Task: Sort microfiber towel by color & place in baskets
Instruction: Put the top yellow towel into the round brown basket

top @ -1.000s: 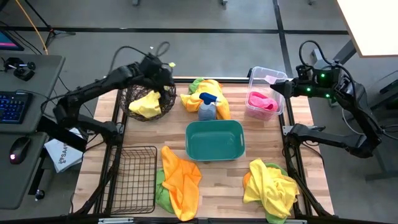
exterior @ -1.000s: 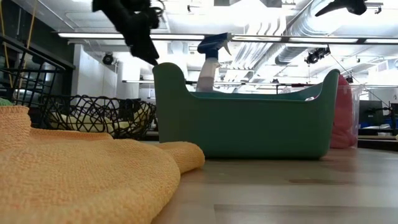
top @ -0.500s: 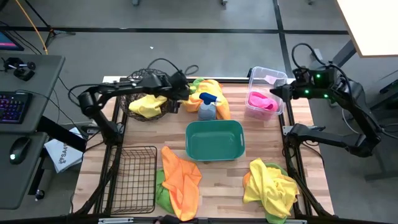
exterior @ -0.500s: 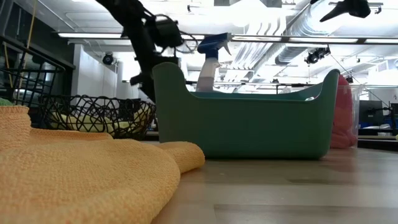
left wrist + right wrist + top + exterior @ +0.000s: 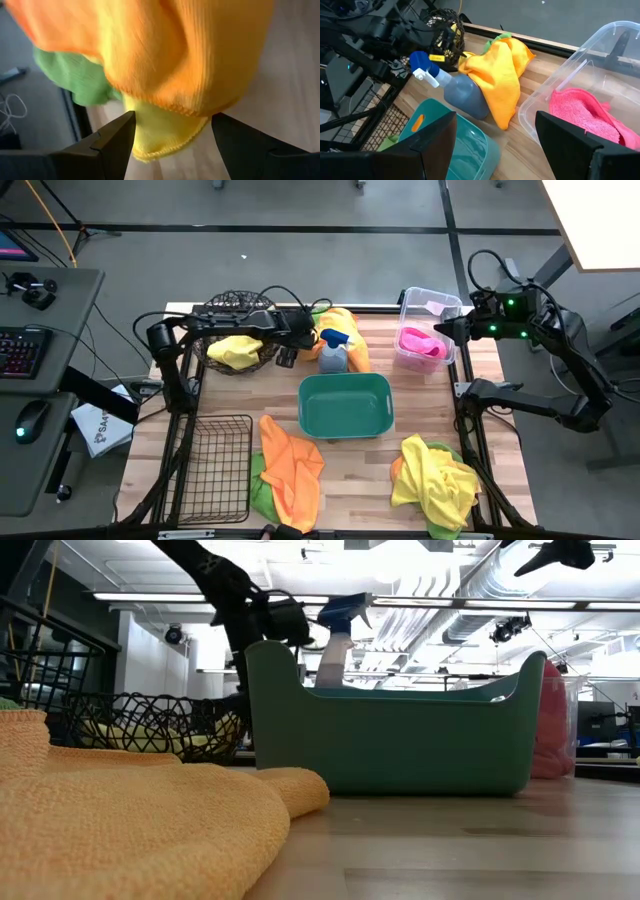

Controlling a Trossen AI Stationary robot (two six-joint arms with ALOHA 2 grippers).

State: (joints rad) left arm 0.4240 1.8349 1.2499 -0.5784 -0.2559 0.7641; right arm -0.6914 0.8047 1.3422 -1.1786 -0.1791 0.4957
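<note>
Left wrist view: left gripper jaws wide; empty.

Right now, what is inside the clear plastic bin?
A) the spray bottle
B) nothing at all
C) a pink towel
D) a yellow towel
C: the high view shows a pink towel lying inside the clear plastic bin, and the right wrist view shows the same.
</note>
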